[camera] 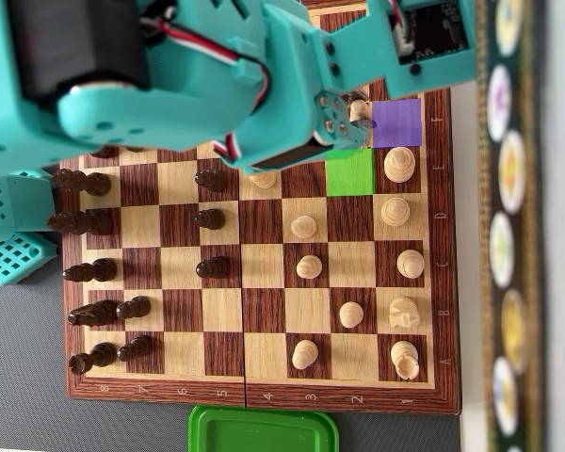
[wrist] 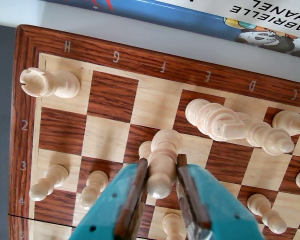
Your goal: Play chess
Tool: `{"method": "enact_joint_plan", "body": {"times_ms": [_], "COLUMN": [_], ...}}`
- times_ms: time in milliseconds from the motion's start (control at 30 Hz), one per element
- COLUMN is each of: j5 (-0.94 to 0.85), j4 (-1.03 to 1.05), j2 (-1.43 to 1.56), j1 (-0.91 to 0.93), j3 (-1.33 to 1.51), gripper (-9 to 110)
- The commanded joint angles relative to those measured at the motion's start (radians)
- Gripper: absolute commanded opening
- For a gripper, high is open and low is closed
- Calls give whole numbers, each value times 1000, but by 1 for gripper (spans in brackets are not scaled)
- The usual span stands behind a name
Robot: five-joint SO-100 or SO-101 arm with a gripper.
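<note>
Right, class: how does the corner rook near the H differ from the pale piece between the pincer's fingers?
The rook has a notched top; the pale piece is rounded, without notches. The rook stands free on its corner square; the pale piece is clamped in the pincer. Both are light wood.

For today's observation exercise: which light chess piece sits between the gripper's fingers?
The tall light piece flanked by the gripper, left of the king; other light pieces stand free.
</note>
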Motion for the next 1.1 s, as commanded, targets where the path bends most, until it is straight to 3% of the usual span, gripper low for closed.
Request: {"method": "enact_joint_plan", "body": {"times_ms": [0, 1067], "j5": [-3, -3], "j4": [-6, -64], "j2": [95, 109], "j1": [12, 92], "j3": [15, 175], "gripper": [9, 9]}}
